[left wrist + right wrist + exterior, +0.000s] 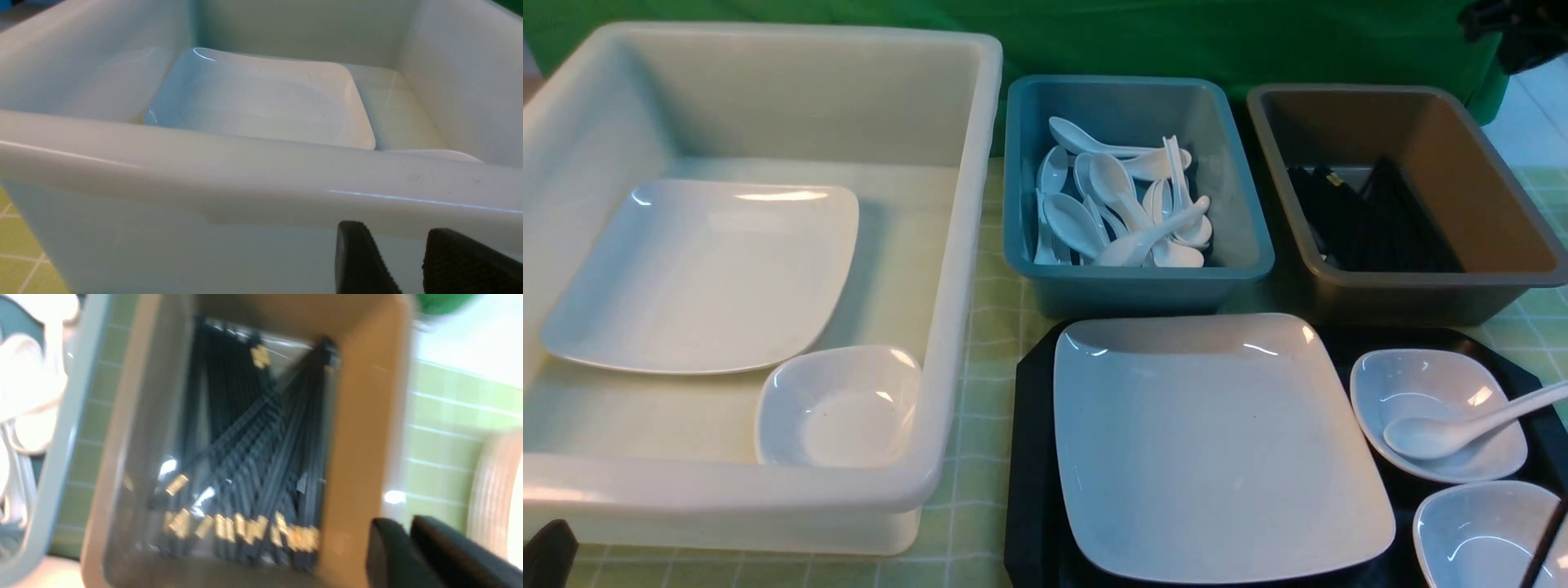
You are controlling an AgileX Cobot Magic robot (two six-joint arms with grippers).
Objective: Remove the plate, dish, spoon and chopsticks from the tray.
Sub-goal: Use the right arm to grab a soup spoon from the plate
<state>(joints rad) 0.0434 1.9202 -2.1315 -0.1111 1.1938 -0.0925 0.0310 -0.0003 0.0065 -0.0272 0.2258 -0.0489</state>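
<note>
- The plate point(1217, 449) lies flat on the left part of the tray point(1033, 425), on the table in front of the blue tub point(1233, 204).
- To its right on the tray sit two small dishes. The spoon point(1462, 429) rests with its bowl in the farther dish point(1409, 380), and its handle runs out over the rim toward my right.
- A thin dark stick crosses the nearer dish point(1470, 531) at the frame edge. I take it for the chopsticks point(1547, 539), though I cannot tell whether both are there.
- My left claw point(396, 245) is parted and empty, low against the outer wall of the white tub point(245, 175).
- My right claw point(402, 528) hangs over the brown tub point(359, 437). In a blurred view its fingers look pressed together with nothing between them.
- The plate looks stiff, glossy and breakable, and probably the heaviest piece here. I would pinch its raised rim at the edge nearest the white tub, firmly, as glaze slips.
- The spoon should be light but slick, so I would grip the thick handle where it clears the dish.
- The chopsticks are likely to roll, so I would pinch them mid-length.
</note>
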